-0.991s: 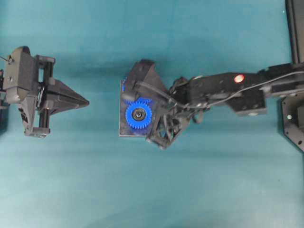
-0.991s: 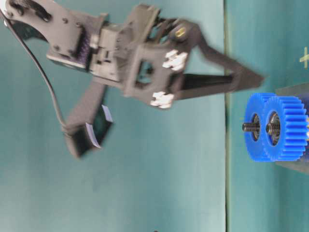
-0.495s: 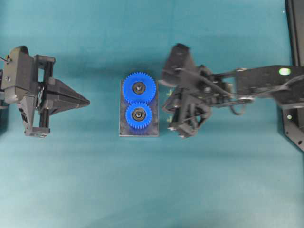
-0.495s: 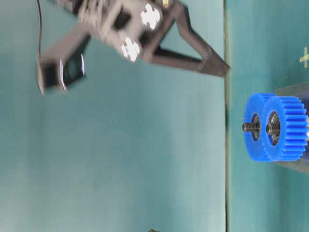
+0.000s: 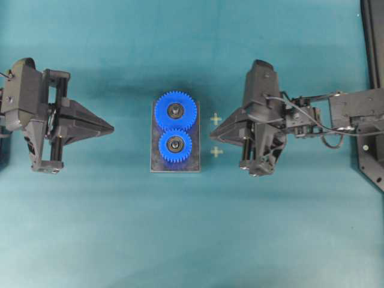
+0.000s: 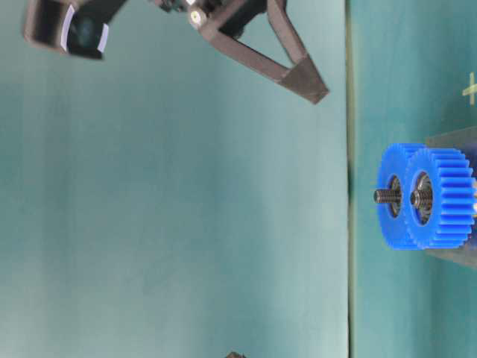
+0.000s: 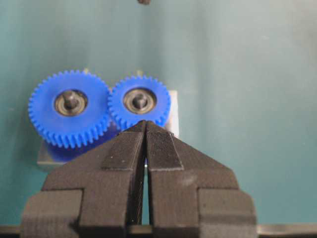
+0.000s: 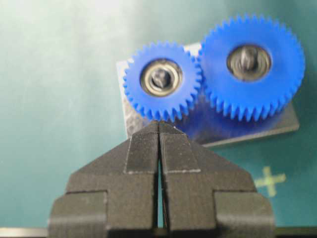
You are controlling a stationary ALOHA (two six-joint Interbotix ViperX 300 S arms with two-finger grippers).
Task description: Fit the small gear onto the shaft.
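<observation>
Small bright blue toothed plastic gear (image 5: 175,146) with silver-and-black bearing hub, seated on the short silver-grey metal shaft (image 5: 175,144), the shaft tip showing through the hub. Meshed at 12 o'clock, in the overhead view, with the larger blue toothed gear (image 5: 175,111) on its own peg. Both carried by the grey rectangular metal plate (image 5: 194,162), lying flat at the middle of the scene.

Left gripper (image 5: 110,128), black, at 9 o'clock of the plate, well apart from it, tip pointing at the gears. Jaws pressed together, only a hairline seam between the ribbed pads (image 7: 130,148) in the left wrist view; nothing held, nothing touched.

Right gripper (image 5: 213,136), black, at 3 o'clock of the plate, near but clear of it, tip aimed at the gears. Jaws likewise fully closed, pads (image 8: 174,148) meeting along a thin line in the right wrist view; empty, in contact with nothing. Seen raised off the surface in the table-level view.

Teal cloth surface (image 5: 192,240) under everything, smooth and matte. Two pale yellow cross marks (image 5: 216,119) on the cloth between plate and right gripper, one at 2 o'clock of the small gear, the other at 3 o'clock. Black frame edge (image 5: 372,36) at the upper right of the overhead view.
</observation>
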